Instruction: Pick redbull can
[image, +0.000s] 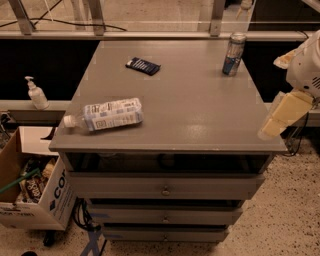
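Tool (273, 125) hangs at the right edge of the view, just beside the front right corner of the surface (200, 110), tilted down to the left and holding nothing; if it is spread or pressed together, I cannot tell. Well apart from it, the can (234, 53) stands upright near the back right corner of the surface. A flat dark packet (143, 66) lies further left at the back. A bottle (105, 115) lies on its side near the front left edge. Drawers (165, 187) are under the surface. On the left are a soap pump (36, 94) and a box (35, 205)
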